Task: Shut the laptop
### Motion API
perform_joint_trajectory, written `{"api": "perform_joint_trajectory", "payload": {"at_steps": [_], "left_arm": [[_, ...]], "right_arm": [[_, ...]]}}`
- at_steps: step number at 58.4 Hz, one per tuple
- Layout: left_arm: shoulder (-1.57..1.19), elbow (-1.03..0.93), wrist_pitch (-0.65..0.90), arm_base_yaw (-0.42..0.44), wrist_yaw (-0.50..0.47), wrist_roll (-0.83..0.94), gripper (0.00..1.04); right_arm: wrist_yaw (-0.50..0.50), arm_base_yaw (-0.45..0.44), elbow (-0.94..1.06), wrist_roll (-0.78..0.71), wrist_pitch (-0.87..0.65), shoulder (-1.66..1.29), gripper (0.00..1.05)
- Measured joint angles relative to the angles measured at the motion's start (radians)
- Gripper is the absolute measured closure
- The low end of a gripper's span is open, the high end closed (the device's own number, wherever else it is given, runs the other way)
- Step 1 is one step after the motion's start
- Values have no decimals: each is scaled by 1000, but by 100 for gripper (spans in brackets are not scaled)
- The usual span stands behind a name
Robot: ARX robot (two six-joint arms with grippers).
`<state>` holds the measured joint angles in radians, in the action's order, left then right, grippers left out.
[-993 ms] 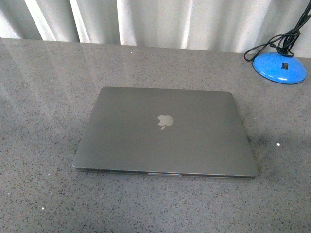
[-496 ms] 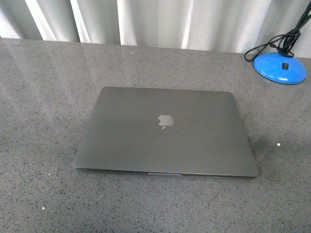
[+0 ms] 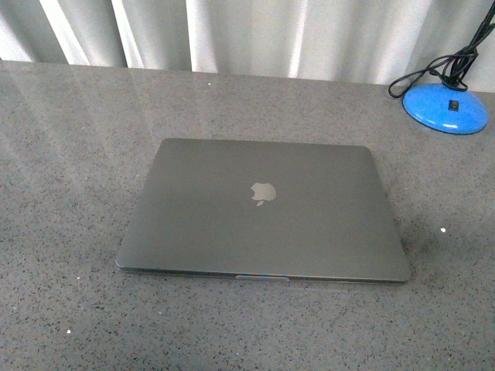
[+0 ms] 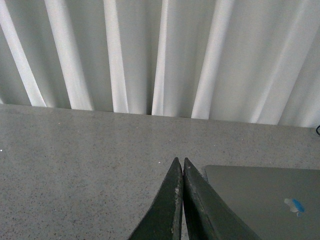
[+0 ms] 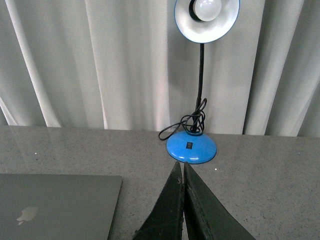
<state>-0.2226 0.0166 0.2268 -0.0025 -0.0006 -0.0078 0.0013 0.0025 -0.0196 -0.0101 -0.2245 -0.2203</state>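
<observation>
The grey metal laptop (image 3: 263,209) lies flat on the speckled grey table, lid down, apple logo up. Neither arm shows in the front view. In the left wrist view my left gripper (image 4: 180,161) is shut and empty, held above the table beside a corner of the laptop (image 4: 265,197). In the right wrist view my right gripper (image 5: 180,164) is shut and empty, with the laptop (image 5: 55,200) off to one side and apart from it.
A blue desk lamp (image 5: 206,20) stands on its round blue base (image 3: 446,108) at the table's far right, its black cord coiled on the base. White curtains (image 3: 247,31) hang behind the table's far edge.
</observation>
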Motion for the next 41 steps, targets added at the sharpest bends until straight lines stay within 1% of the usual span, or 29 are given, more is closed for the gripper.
{"api": "perform_joint_trajectory", "payload": {"at_steps": [12, 18, 21, 33, 35, 36, 41], "left_arm": [[48, 0, -49, 0, 0, 0, 101], [179, 0, -212, 0, 0, 0, 101], [216, 0, -221, 0, -1, 0, 101], [219, 0, -226, 0, -1, 0, 101], [219, 0, -226, 0, -1, 0, 95], [219, 0, -226, 0, -1, 0, 89], [219, 0, -226, 0, -1, 0, 73]], "right_arm": [[0, 0, 0, 0, 49, 49, 104], [1, 0, 0, 1, 214, 182, 104], [0, 0, 0, 2, 218, 212, 104], [1, 0, 0, 7, 222, 216, 104], [0, 0, 0, 7, 222, 216, 103], [0, 0, 0, 7, 222, 216, 99], [0, 0, 0, 7, 222, 216, 85]]}}
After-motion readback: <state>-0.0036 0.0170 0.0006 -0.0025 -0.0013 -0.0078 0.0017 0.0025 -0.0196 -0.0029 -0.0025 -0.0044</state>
